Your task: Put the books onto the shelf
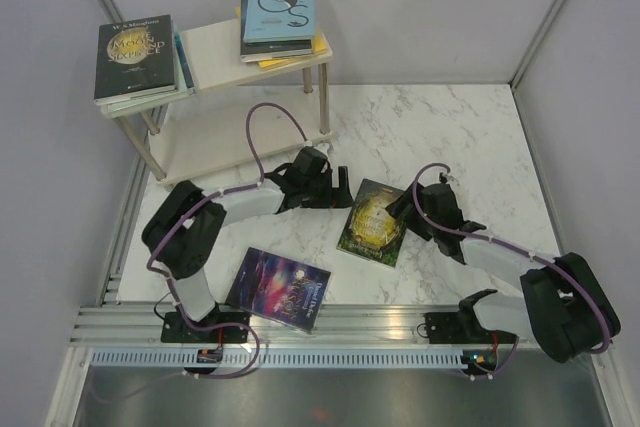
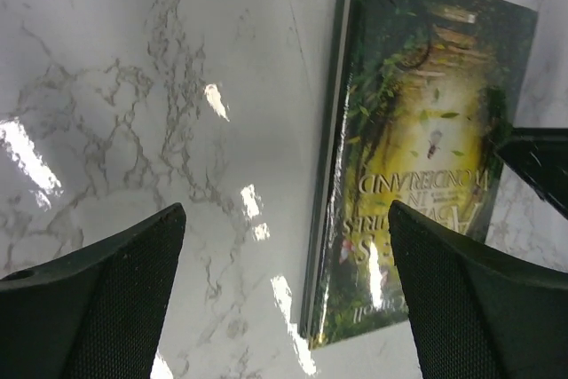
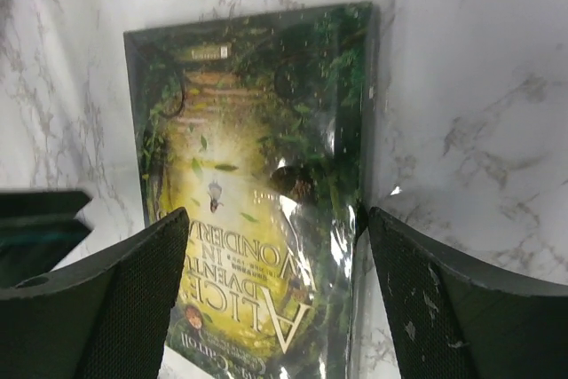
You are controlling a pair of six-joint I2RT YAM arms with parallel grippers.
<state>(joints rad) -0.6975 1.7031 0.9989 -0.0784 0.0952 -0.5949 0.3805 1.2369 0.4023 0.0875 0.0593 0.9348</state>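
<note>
Green-gold book (image 1: 373, 222), purple galaxy book (image 1: 279, 289), cream shelf (image 1: 213, 50), white grey-veined marble table (image 1: 480, 147)

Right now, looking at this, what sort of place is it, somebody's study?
Probably not a home: it looks like a robot test cell. Plain grey panels wall in a marble-patterned table, the left arm and right arm are bolted to a metal rail, and the small shelf holds a few books.

Overhead light is bright and even; shadows beneath my arms (image 1: 245, 202) are soft. Between my left fingers (image 2: 98, 308) the marble table (image 2: 133, 130) returns hard white glare patches. Both finger pairs render dark and out of focus. Between my right fingers (image 3: 461, 308) the view is dimmer; the green-gold book (image 3: 257, 130) shows wrinkled glints on its cover, sharp ahead of them.
</note>
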